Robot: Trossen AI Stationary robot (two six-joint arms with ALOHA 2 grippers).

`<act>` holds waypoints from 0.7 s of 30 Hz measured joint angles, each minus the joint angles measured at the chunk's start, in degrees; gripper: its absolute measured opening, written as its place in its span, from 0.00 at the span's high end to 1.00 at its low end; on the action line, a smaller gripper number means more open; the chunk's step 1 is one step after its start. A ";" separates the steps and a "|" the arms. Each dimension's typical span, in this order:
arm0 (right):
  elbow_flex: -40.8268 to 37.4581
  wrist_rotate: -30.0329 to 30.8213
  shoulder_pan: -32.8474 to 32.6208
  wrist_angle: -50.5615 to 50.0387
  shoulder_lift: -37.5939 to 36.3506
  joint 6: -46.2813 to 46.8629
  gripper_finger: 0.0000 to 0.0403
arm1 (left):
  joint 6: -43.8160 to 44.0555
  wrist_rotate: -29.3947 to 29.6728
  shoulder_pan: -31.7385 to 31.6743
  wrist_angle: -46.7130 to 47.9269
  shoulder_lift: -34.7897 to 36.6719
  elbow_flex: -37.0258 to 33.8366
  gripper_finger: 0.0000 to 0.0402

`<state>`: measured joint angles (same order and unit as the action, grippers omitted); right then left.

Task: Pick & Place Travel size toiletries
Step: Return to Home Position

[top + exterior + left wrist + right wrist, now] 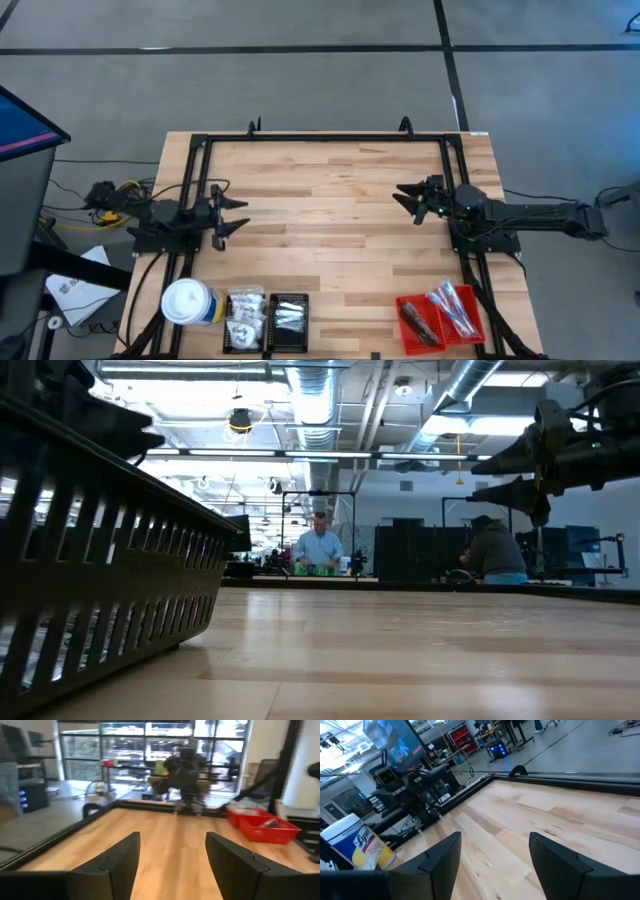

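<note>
Left end effector [238, 216] and right end effector [404, 203] — both spread, empty — face each other above the bench [330, 240]. The toiletries [245, 306] sit sorted in trays [401, 300] well aside, so the job looks finished.

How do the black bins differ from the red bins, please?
The black bins sit to the left, the red bins to the right. The black bins hold white packets and silvery sachets; the red bins hold dark bars and coloured sticks. Both are side-by-side pairs.

Grey floor [300, 80] — overhead ducts [318, 400]
</note>
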<state>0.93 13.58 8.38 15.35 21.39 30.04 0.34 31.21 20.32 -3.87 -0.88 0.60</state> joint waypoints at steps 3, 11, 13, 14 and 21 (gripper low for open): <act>0.00 0.00 0.00 0.09 -0.02 0.01 0.44 | 0.12 0.74 -0.65 -0.03 -0.48 0.00 0.46; 0.09 0.00 0.00 0.09 -0.02 -0.01 0.44 | 0.02 0.74 -0.70 -0.14 -2.16 -0.02 0.46; 0.09 0.00 0.00 0.08 -0.02 0.00 0.44 | 0.01 0.74 -0.70 -0.17 -2.71 -0.02 0.46; 0.09 0.00 0.00 0.09 -0.02 -0.02 0.44 | -0.01 0.74 -0.70 -0.17 -2.95 -0.02 0.46; 0.11 0.00 0.00 0.09 -0.02 -0.02 0.43 | -0.03 0.72 -0.70 -0.37 -4.75 -0.07 0.46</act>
<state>1.04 13.58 8.38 15.44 21.37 30.02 0.32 31.92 19.62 -4.24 -5.63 0.54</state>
